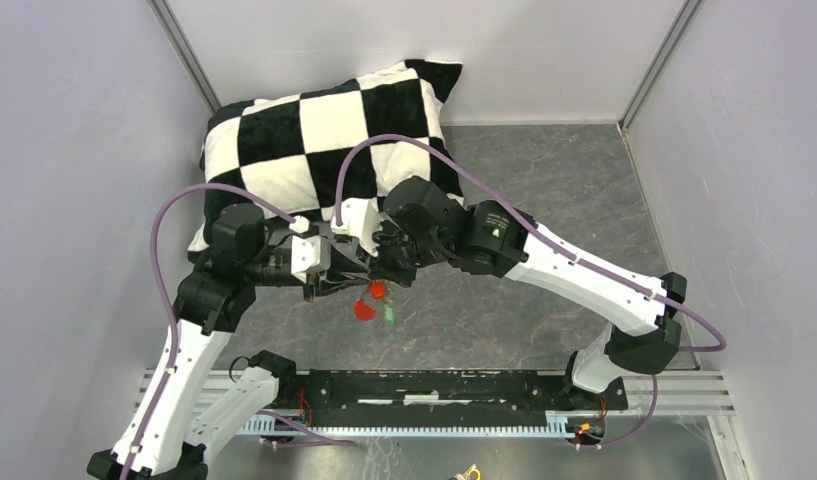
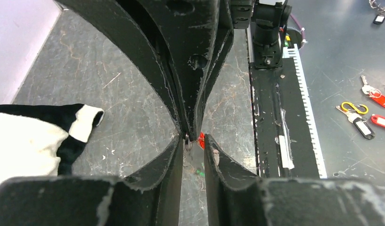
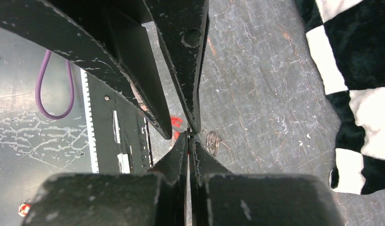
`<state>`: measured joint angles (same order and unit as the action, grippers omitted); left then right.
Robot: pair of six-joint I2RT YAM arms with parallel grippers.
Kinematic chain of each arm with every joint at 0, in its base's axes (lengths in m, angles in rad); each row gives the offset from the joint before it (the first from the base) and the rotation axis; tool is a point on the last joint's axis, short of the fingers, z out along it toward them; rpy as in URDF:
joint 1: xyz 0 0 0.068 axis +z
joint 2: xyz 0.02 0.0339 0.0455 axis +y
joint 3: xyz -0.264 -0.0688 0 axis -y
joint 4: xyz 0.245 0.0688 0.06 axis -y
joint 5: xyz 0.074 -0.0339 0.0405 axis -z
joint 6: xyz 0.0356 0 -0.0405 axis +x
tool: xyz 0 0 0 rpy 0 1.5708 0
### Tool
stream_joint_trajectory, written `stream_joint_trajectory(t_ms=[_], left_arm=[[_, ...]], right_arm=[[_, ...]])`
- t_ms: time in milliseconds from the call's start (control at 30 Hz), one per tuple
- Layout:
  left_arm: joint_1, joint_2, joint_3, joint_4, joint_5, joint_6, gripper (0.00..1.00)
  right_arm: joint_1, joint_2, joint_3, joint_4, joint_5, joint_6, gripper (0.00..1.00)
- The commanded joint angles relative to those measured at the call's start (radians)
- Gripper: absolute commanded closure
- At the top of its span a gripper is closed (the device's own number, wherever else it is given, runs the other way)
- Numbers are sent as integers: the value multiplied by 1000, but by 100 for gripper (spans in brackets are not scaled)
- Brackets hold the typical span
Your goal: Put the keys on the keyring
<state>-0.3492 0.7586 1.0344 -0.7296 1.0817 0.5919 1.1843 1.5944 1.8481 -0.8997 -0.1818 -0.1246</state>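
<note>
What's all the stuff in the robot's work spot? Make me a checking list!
Surface: grey marbled table, scratched.
Job's things: red pieces and green key beneath the grippers; small metal ring at right gripper tips.
Clutter: checkered pillow.
Grippers: left gripper jaws apart; right gripper shut.
Cables: purple cables arch up in loops.
Surroundings: pale walls; spare key tags beyond the rail.

Overhead view looks down; both wrist views close, sharing pillow (image 1: 324, 130)
</note>
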Motion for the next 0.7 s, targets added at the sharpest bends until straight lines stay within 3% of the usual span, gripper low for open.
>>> stream_joint_trajectory(t_ms=[0, 133, 233, 400, 533, 667], left_arm=[[-4, 15, 13, -7, 77, 0, 75], [-5, 18, 21, -8, 70, 13, 97], [-5, 13, 21, -28, 51, 46, 98], [-5, 14, 19, -31, 49, 52, 98], [-5, 1, -10, 142, -14, -129, 98], [-5, -37, -73, 340, -74, -289, 98]], right_arm=[[5, -27, 7, 111, -55, 13, 100], [5, -26, 6, 128, -82, 14, 100], [3, -43, -6, 151, -90, 16, 99], [-4, -136, -135, 263, -23, 45, 68], [-31, -286, -336, 427, 112, 109, 43], [-38, -437, -552, 633, 114, 159, 19]])
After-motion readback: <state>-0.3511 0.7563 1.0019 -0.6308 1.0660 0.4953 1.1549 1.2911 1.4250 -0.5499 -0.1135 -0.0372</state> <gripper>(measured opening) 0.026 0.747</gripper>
